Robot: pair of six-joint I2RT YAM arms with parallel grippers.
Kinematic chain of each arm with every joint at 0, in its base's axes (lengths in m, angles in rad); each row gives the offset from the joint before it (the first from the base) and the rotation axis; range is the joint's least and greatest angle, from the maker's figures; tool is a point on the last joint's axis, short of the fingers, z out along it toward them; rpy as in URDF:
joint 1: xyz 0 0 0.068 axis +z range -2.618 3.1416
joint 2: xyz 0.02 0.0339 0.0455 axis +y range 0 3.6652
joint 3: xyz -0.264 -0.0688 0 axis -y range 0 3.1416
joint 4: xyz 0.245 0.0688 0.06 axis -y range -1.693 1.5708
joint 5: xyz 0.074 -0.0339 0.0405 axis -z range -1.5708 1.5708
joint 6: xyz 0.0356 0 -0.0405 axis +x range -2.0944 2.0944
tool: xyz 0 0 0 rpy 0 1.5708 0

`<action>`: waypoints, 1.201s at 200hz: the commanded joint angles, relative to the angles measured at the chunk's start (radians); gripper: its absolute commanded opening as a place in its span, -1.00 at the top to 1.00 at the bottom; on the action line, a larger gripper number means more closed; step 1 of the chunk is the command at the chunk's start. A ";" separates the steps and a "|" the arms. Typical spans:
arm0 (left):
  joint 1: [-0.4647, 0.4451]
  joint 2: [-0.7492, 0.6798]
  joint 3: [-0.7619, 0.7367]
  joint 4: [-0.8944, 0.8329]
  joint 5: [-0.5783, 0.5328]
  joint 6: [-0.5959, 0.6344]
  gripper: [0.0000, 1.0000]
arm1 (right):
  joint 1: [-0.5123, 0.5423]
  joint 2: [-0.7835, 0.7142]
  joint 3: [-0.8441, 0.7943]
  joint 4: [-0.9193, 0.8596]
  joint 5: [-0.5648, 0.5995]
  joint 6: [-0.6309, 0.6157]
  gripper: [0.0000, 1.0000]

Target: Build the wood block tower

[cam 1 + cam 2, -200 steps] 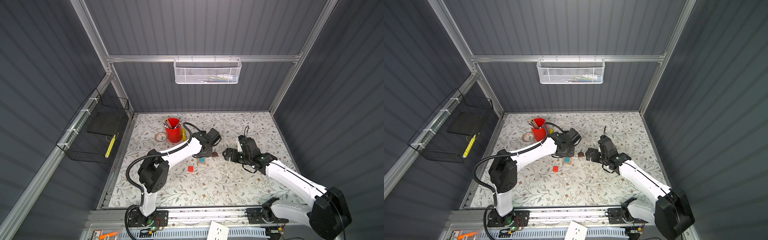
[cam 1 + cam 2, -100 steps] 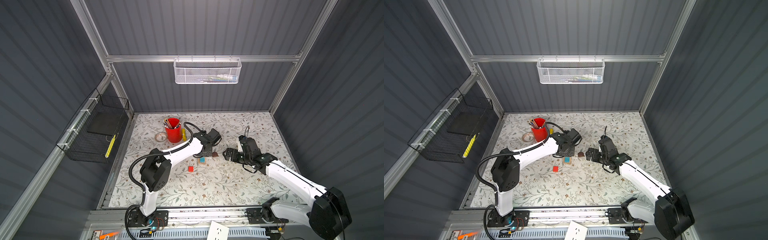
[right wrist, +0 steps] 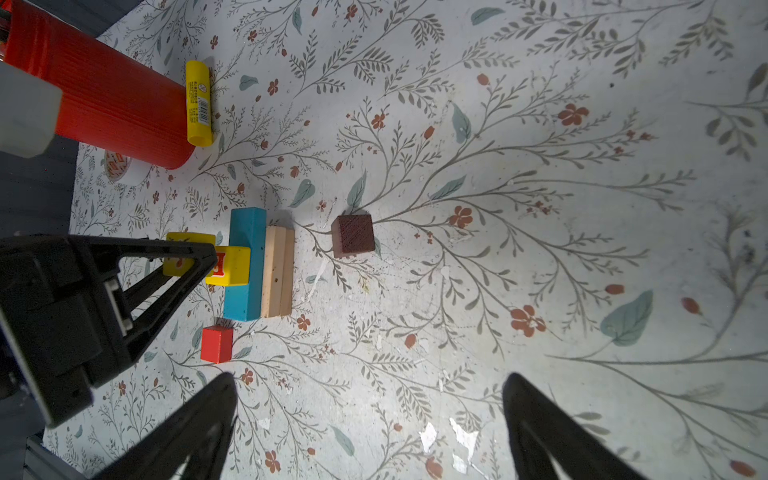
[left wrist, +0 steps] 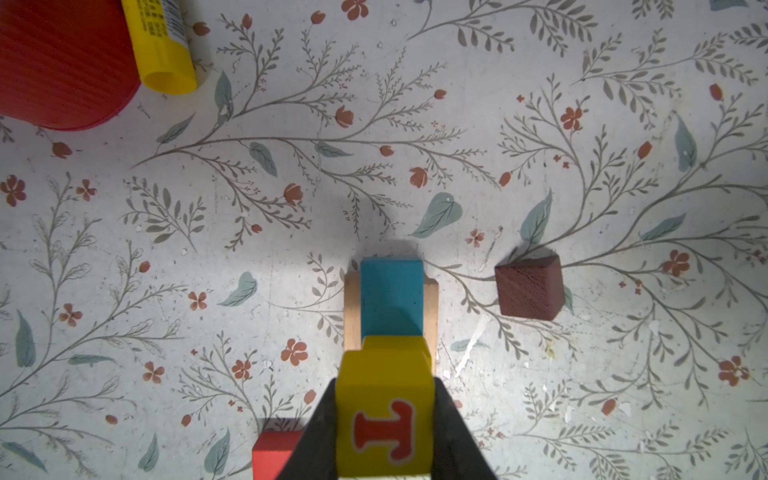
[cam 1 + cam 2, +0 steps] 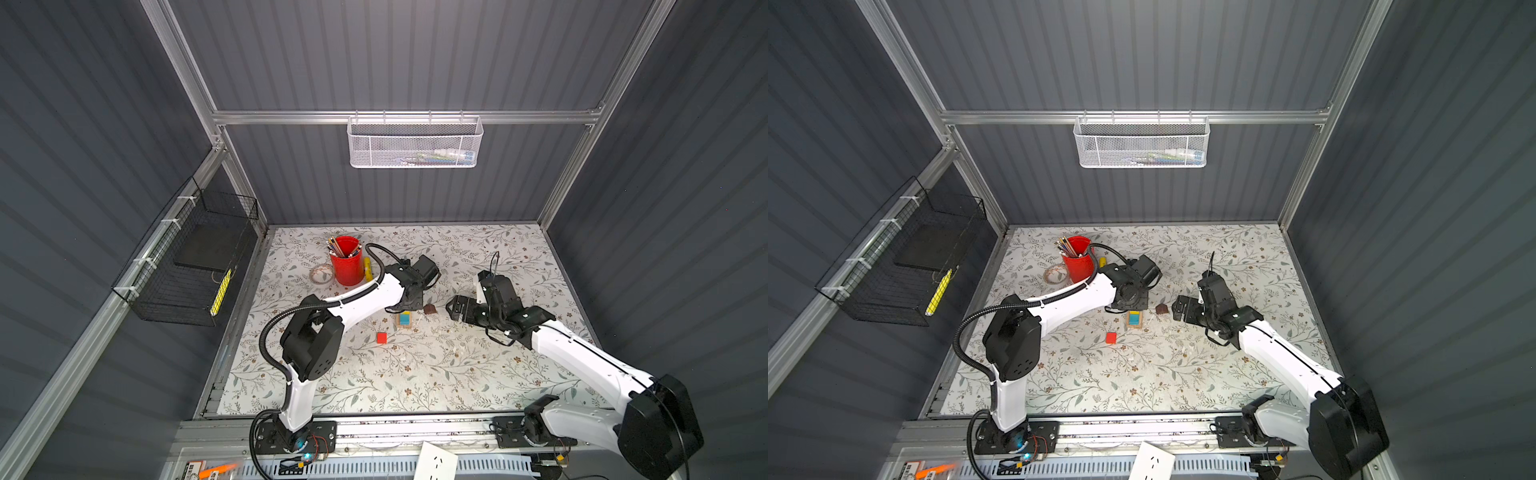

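Observation:
A blue plank point(image 4: 390, 295) lies on tan planks point(image 3: 279, 274) in the middle of the mat, and a yellow cube point(image 3: 235, 266) with a red letter rests on it. My left gripper point(image 4: 385, 384) hangs right over that stack, shut on a second yellow cube point(image 4: 384, 419) marked with a red T. Whether the two cubes touch I cannot tell. A red cube point(image 5: 381, 338) lies near the stack and a dark brown piece point(image 4: 528, 287) on its other side. My right gripper point(image 3: 370, 376) hovers open and empty beside the brown piece point(image 5: 430, 308).
A red pencil cup point(image 5: 346, 261), a yellow stick point(image 5: 367, 268) and a tape roll point(image 5: 321, 274) stand at the back left of the mat. A black wire basket point(image 5: 187, 266) hangs on the left wall, a white mesh basket point(image 5: 415, 143) on the back rail.
The left arm's elbow has shifted slightly. The left gripper has moved slightly with its cube; the right gripper and all other blocks stay where they were.

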State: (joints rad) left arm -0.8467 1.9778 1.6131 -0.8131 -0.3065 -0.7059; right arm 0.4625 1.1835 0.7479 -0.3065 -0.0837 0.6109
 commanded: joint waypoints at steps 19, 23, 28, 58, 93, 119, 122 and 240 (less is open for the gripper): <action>0.006 0.021 -0.026 0.008 0.036 0.017 0.66 | -0.005 -0.004 -0.006 0.003 -0.006 0.007 -0.98; 0.007 0.020 -0.028 0.011 0.041 0.020 0.66 | -0.006 -0.004 -0.006 0.002 -0.005 0.007 -0.98; 0.007 0.020 -0.030 0.012 0.048 0.022 0.66 | -0.006 -0.004 -0.006 0.002 -0.005 0.007 -0.98; 0.006 0.021 -0.035 0.009 0.046 0.023 0.64 | -0.006 -0.002 -0.007 0.004 -0.007 0.009 -0.98; 0.007 0.017 -0.033 0.002 0.054 0.023 0.60 | -0.008 0.000 -0.007 0.006 -0.007 0.009 -0.98; 0.006 0.014 -0.029 -0.006 0.057 0.020 0.52 | -0.007 0.003 -0.006 0.006 -0.010 0.011 -0.98; 0.006 0.012 -0.029 -0.007 0.057 0.019 0.51 | -0.009 0.002 -0.005 0.006 -0.010 0.011 -0.98; 0.006 0.001 -0.010 -0.021 0.058 0.022 0.15 | -0.011 0.007 -0.009 0.010 -0.016 0.015 -0.98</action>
State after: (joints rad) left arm -0.8425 1.9835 1.5959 -0.8009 -0.2573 -0.6983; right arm 0.4568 1.1866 0.7479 -0.3019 -0.0914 0.6216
